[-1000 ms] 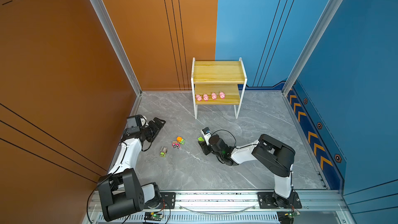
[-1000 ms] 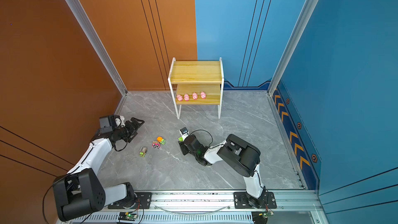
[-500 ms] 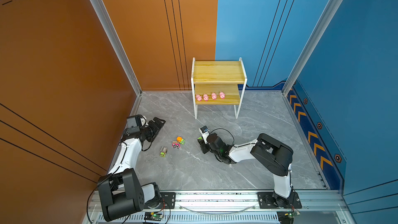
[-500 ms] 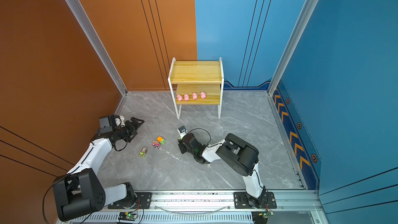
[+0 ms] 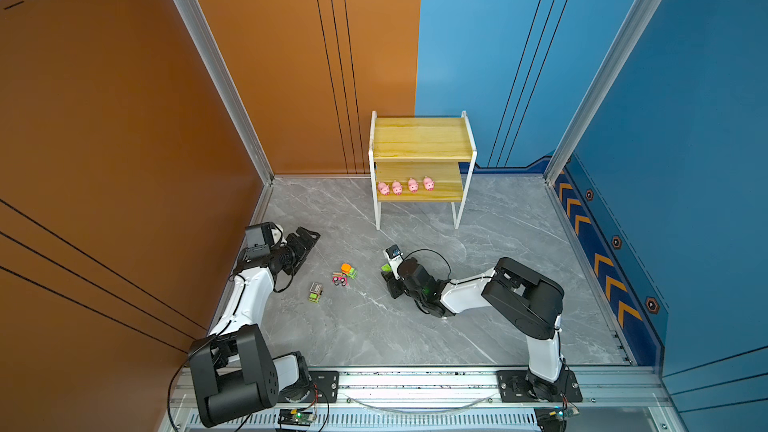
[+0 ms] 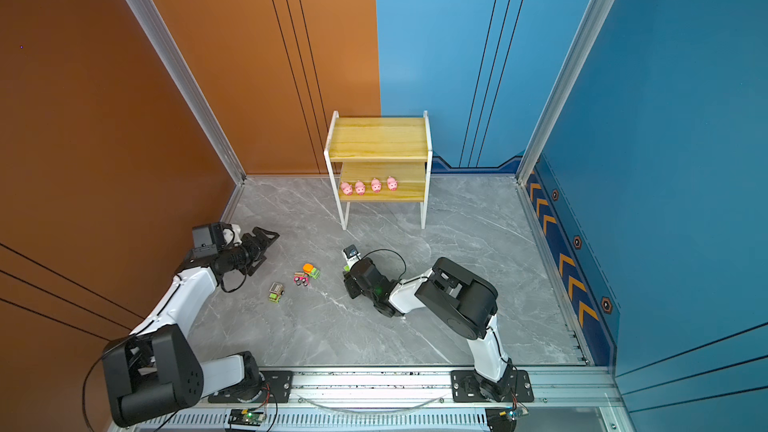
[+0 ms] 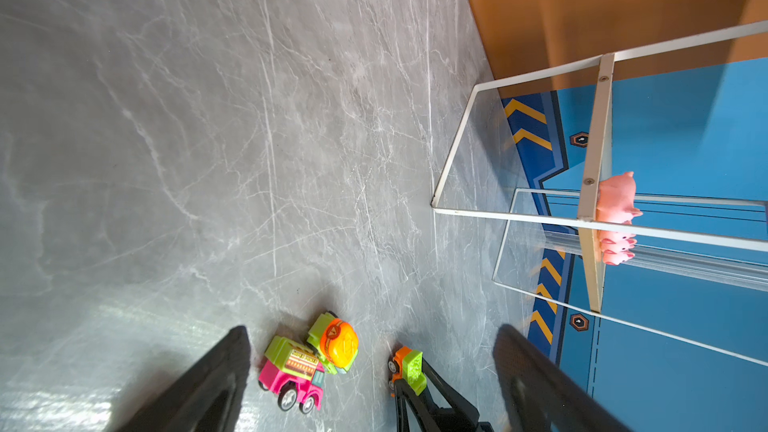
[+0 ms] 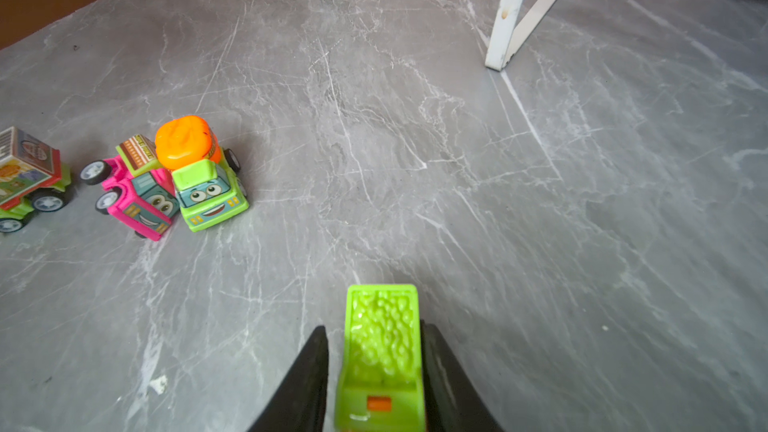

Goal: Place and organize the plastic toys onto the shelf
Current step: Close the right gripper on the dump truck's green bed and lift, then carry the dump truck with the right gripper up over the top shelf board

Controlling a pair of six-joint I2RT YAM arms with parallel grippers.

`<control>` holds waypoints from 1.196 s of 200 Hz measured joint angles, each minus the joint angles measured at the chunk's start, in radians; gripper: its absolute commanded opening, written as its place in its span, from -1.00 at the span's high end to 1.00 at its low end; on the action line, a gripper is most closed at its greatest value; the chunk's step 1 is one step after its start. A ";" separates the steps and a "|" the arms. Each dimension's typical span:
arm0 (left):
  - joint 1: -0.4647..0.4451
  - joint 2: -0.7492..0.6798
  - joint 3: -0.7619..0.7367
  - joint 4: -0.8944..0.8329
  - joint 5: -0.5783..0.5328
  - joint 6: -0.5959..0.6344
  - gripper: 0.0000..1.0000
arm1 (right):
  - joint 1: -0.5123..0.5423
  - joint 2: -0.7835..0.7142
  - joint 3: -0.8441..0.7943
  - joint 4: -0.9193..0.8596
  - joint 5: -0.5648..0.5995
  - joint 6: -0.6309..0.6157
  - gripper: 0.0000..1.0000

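Top views, left to right.

Mid-left of frame: left gripper (image 5: 309,238) sits low over the grey floor. Jaws are spread wide with nothing between them. It looks idle.

Lower centre: three loose trucks on the floor. The box truck (image 5: 316,292) stands by itself. Up-frame and right of it, the pink truck (image 5: 339,279) and the mixer truck (image 5: 348,270) touch each other.

Just right of centre: right gripper (image 5: 387,274) is down at floor level, reaching toward the frame's left. Its wrist view shows the jaws still closing around the green bed of a dump truck (image 8: 382,351), with a gap left at the left pad. The wheels are hidden there, so whether it is clear of the floor cannot be told; likely not lifted yet.

Upper centre: shelf (image 5: 419,139). The top board is bare. Four pigs (image 5: 405,187) stand in a row on the lower board, toward its left half.

Step in hand, as judged: picking up the dump truck, at the grasp stage. The pigs are placed; none of the visible trucks is shelved.

The next move calls for a straight lift, then a carry up-frame to the shelf. It must go high enough to clear the white frame, and the truck should land wheels down on the bare top board. The grip is closing on the bed alone, so the truck may tilt; a slow lift is advisable.
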 measured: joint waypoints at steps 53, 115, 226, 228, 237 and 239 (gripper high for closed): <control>0.000 0.000 0.000 0.000 0.000 0.000 -0.85 | 0.000 0.000 0.000 -0.008 0.000 -0.007 0.48; 0.000 0.000 0.000 0.002 0.006 0.000 -0.85 | 0.007 -0.084 0.001 -0.113 0.007 -0.019 0.56; -0.042 -0.079 0.008 0.009 -0.035 0.013 -0.83 | -0.103 -0.520 0.478 -0.654 0.098 -0.106 0.57; -0.048 -0.081 0.011 0.006 -0.038 0.016 -0.83 | -0.111 -0.520 0.491 -0.661 0.103 -0.109 0.57; -0.074 -0.083 0.030 -0.009 -0.057 0.025 -0.83 | -0.140 -0.520 0.529 -0.684 0.113 -0.124 0.57; -0.080 -0.084 0.035 -0.011 -0.061 0.028 -0.83 | -0.147 -0.520 0.537 -0.689 0.113 -0.126 0.57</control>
